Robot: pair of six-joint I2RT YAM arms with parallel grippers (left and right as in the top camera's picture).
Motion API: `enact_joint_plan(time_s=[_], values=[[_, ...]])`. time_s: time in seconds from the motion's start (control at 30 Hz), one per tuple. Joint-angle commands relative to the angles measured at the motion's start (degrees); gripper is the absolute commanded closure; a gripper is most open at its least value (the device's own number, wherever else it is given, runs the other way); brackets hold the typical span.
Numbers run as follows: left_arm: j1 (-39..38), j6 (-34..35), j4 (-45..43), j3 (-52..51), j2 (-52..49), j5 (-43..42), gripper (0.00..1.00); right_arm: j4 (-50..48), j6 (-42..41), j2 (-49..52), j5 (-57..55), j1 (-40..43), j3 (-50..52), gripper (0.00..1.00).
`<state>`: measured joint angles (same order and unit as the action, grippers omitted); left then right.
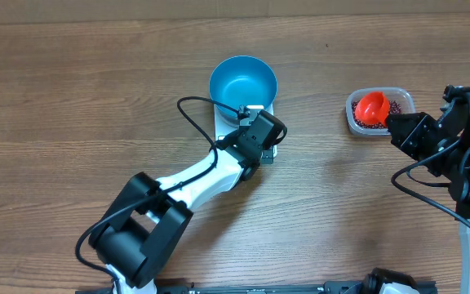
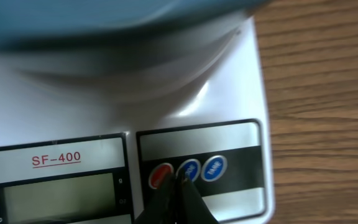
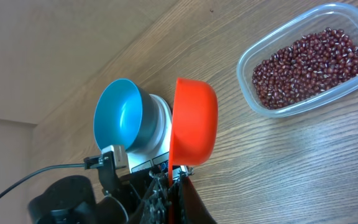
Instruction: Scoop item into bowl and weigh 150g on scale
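The blue bowl (image 1: 243, 82) stands empty on the white scale (image 1: 221, 122). My left gripper (image 1: 266, 135) is shut, and in the left wrist view its tips (image 2: 182, 180) rest at the scale's (image 2: 229, 93) button row, between the red button (image 2: 161, 175) and a blue one (image 2: 189, 168). My right gripper (image 3: 176, 180) is shut on the handle of an orange scoop (image 3: 194, 121). In the overhead view the scoop (image 1: 371, 108) hangs over the left part of the clear tub (image 1: 406, 96). The red-brown beans (image 3: 306, 59) lie in that tub.
The scale's display (image 2: 58, 196) looks blank. A black cable (image 1: 194, 114) loops from the left arm past the bowl. The right arm (image 1: 463, 155) fills the table's right edge. Bare wooden tabletop (image 1: 96, 98) lies to the left.
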<state>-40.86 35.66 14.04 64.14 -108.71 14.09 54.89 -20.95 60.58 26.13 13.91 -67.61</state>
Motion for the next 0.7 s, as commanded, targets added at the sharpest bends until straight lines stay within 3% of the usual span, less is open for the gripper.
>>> enact_joint_plan(time_s=[0.0, 0.67], values=[[0.1, -1.0, -0.6, 0.0, -0.5, 3.3, 0.96, -0.3, 0.5, -0.8, -0.6, 0.3, -1.5, 0.96], [0.1, -1.0, -1.8, 0.0, -2.0, 4.5, 0.96, -0.3, 0.5, -0.8, -0.6, 0.4, -1.5, 0.96]])
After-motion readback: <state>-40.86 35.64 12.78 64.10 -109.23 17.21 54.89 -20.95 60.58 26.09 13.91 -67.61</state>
